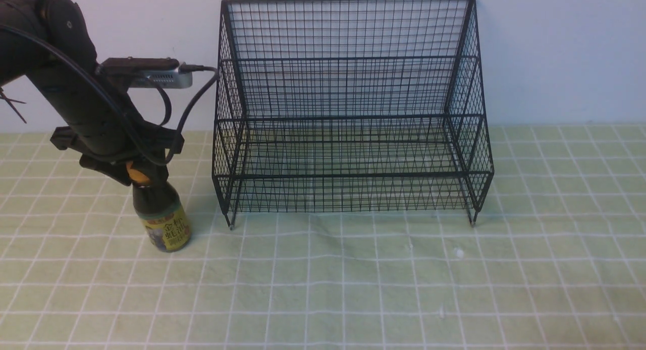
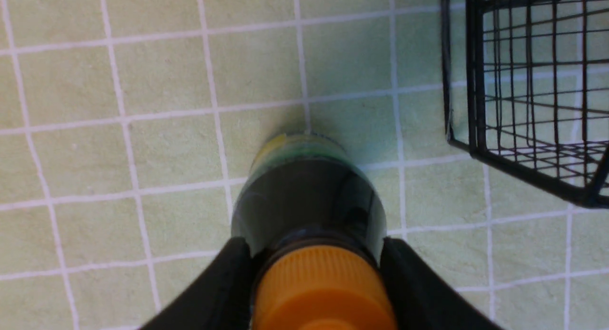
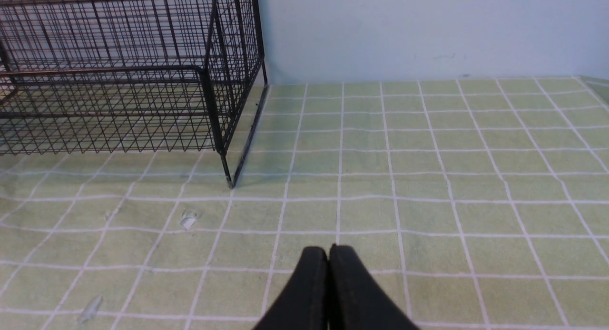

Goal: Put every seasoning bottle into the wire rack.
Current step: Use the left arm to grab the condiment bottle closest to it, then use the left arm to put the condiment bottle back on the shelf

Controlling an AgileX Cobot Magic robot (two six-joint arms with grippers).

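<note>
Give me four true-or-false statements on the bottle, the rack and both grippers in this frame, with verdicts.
1. The seasoning bottle is outside the wire rack, off its left side. True.
2. The right gripper has its jaws spread wide. False: the jaws are pressed together with nothing between them.
3. The left gripper has its jaws around the bottle's orange cap. True.
4. A second bottle already sits on the rack's lower tier. False: no bottle shows on either tier.
</note>
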